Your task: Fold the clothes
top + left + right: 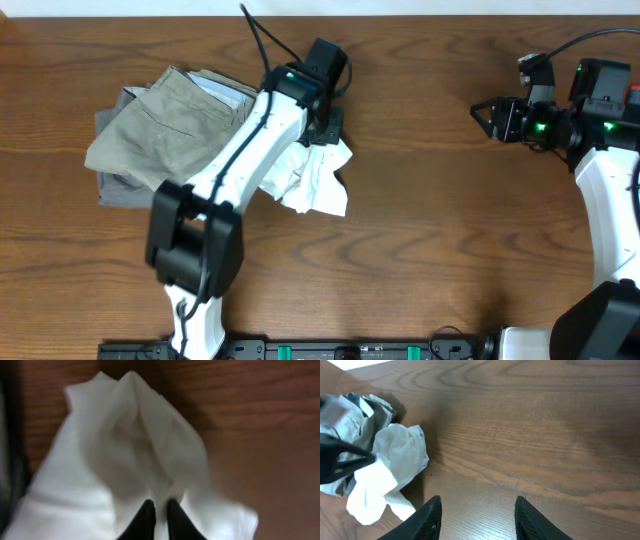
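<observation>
A crumpled white cloth [317, 178] hangs from my left gripper over the wooden table just right of a pile of khaki and grey clothes [165, 130]. My left gripper [322, 135] is at the cloth's top edge and is shut on a fold of it; the wrist view shows the white fabric [130, 445] pinched between the fingertips [160, 506]. My right gripper [482, 113] is open and empty over bare wood at the far right, apart from the clothes. In its wrist view the white cloth [390, 477] and the pile [350, 415] sit far left, with the open fingertips [478, 502] over the table.
The wooden table [430, 230] spans the whole view. The left arm [230, 170] lies across the right part of the clothes pile. A black rail [350, 350] runs along the table's front edge.
</observation>
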### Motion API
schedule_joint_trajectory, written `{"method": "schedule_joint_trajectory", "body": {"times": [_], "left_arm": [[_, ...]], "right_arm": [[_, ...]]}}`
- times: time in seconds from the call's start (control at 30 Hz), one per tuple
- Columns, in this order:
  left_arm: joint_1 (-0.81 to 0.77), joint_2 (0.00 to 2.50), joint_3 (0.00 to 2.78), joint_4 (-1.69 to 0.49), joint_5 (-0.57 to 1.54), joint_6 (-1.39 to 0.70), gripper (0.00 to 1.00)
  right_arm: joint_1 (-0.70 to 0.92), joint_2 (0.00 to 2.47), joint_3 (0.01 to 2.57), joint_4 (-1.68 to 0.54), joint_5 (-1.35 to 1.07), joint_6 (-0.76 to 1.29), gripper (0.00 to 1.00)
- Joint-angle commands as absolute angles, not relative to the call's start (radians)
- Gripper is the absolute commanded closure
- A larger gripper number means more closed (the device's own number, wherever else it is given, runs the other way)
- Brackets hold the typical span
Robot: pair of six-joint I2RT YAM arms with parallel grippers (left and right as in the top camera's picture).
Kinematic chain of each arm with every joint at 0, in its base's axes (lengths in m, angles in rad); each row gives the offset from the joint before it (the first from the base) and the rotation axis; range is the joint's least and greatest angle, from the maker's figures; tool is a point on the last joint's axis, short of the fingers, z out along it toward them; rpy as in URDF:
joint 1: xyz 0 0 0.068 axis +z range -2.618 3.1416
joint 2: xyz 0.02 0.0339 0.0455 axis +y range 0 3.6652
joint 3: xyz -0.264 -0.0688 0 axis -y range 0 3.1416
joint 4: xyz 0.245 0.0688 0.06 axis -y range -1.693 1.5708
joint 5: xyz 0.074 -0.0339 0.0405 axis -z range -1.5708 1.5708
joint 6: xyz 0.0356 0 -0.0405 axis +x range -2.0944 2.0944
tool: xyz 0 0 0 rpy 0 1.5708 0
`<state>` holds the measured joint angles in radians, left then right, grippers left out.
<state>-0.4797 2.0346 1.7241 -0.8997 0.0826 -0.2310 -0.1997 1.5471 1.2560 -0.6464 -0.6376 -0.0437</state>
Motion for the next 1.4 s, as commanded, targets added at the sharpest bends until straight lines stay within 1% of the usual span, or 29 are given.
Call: {"method": "schedule_joint_trajectory", "body": {"times": [0.0,0.03,0.1,0.2,0.27,0.33,0.37,0.4,0.6,0.67,0.77,0.9,1.03,1.1,1.2,1.23,1.27,1.3,1.37], "left_arm": [[-0.496,2.096,1.705,-0.874,0.315,-0.264,0.94],[-0.508,2.107,1.705,-0.863,0.411,-0.264,0.94],[-0.533,2.11,1.706,-0.855,0.493,-0.264,0.94],[-0.56,2.097,1.719,-0.869,0.494,-0.256,0.93],[-0.564,2.077,1.735,-0.886,0.493,-0.237,0.88],[-0.556,2.049,1.751,-0.915,0.467,-0.221,0.84],[-0.547,2.03,1.757,-0.933,0.438,-0.222,0.78],[-0.537,2.01,1.759,-0.945,0.409,-0.222,0.75],[-0.429,1.923,1.758,-1.019,0.144,-0.221,0.55],[-0.381,1.929,1.755,-1.036,0.138,-0.206,0.53],[-0.323,1.956,1.724,-1.039,0.139,-0.181,0.52],[-0.294,2.011,1.699,-1.036,0.161,-0.132,0.5],[-0.3,2.074,1.699,-1.031,0.174,-0.069,0.39],[-0.3,2.106,1.699,-1.031,0.154,-0.064,0.37],[-0.3,2.155,1.699,-1.036,0.145,-0.064,0.37],[-0.3,2.172,1.699,-1.039,0.146,-0.064,0.39],[-0.3,2.186,1.699,-1.044,0.153,-0.065,0.47],[-0.3,2.196,1.699,-1.051,0.181,-0.065,0.58],[-0.3,2.21,1.699,-1.061,0.288,-0.065,0.76]], "right_arm": [[-0.182,1.531,1.274,-0.648,-0.625,-0.038,0.55],[-0.182,1.531,1.274,-0.648,-0.625,-0.038,0.55],[-0.182,1.531,1.274,-0.647,-0.624,-0.038,0.55],[-0.182,1.531,1.274,-0.648,-0.624,-0.038,0.55],[-0.182,1.531,1.274,-0.648,-0.624,-0.038,0.55],[-0.182,1.531,1.274,-0.648,-0.624,-0.038,0.55],[-0.182,1.531,1.274,-0.65,-0.624,-0.038,0.55],[-0.182,1.531,1.274,-0.654,-0.624,-0.038,0.55],[-0.173,1.533,1.261,-0.691,-0.592,-0.038,0.53],[-0.158,1.535,1.247,-0.696,-0.583,-0.038,0.53],[-0.126,1.536,1.227,-0.699,-0.583,-0.038,0.49],[-0.07,1.545,1.211,-0.691,-0.582,-0.038,0.45],[-0.01,1.558,1.208,-0.691,-0.568,-0.038,0.36],[0.019,1.568,1.208,-0.691,-0.567,-0.038,0.31],[0.055,1.589,1.208,-0.691,-0.559,-0.038,0.29],[0.068,1.599,1.208,-0.692,-0.552,-0.038,0.29],[0.079,1.608,1.208,-0.692,-0.544,-0.038,0.29],[0.089,1.621,1.208,-0.692,-0.529,-0.038,0.29],[0.102,1.642,1.208,-0.692,-0.49,-0.032,0.29]]}}
